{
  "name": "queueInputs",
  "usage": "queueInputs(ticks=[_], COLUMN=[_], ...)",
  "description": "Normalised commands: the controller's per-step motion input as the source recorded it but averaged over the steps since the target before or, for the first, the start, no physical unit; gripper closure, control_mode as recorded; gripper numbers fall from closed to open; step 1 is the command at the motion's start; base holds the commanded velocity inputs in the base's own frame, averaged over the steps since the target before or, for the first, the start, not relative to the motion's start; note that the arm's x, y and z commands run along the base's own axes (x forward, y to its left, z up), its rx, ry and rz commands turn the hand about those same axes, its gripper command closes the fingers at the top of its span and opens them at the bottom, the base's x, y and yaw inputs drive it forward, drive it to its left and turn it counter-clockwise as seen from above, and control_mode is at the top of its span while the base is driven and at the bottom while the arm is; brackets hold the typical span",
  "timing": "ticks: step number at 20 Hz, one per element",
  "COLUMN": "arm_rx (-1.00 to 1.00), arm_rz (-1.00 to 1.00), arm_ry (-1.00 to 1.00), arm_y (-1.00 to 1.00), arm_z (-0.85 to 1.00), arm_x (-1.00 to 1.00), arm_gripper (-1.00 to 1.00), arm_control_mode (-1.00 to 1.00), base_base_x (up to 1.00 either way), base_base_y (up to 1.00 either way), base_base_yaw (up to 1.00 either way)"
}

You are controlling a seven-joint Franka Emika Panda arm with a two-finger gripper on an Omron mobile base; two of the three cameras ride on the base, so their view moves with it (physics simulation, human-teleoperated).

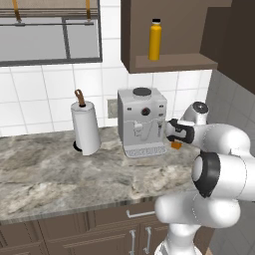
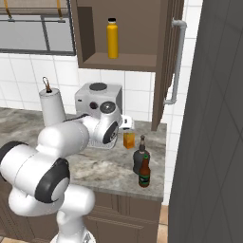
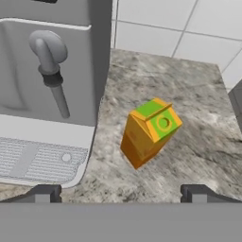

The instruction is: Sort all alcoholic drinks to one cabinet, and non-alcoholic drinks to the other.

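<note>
Hovering tool (image 3: 120,191) spread | boxy orange carton (image 3: 149,131) | marbled counter (image 3: 198,142)

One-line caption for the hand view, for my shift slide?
Open gripper hovering above the orange juice carton on the marble counter, beside the coffee machine.

Even, bright rendered light, soft shadows inside the cabinet (image 2: 142,59), no glare, slightly coarse resolution

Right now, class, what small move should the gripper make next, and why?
Probably lower straight onto the carton. The gripper is open and hovers above it, the carton stands on the counter beside the coffee machine, and the yellow bottle is already shelved.
</note>
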Motion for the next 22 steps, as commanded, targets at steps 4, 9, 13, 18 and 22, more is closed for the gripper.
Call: queueInputs(ticks=[4, 9, 13, 18, 22], arm_rx=[-0.03, -0.01, 0.00, 0.00, 0.00], arm_rz=[-0.04, -0.05, -0.04, -0.01, 0.00], arm_ry=[0.01, 0.03, 0.05, 0.06, 0.04], arm_y=[-0.11, -0.13, -0.12, -0.14, -0.09], arm_z=[-0.03, -0.02, -0.02, -0.03, -0.07], arm_x=[0.02, 0.05, 0.08, 0.14, 0.13], arm_gripper=[-1.00, -1.00, -1.00, -1.00, -1.00], arm_control_mode=[-1.00, -1.00, -1.00, -1.00, -1.00], base_base_x=[0.00, 0.00, 0.00, 0.00, 0.00], base_base_y=[0.00, 0.00, 0.00, 0.00, 0.00], base_base_yaw=[0.00, 0.00, 0.00, 0.00, 0.00])
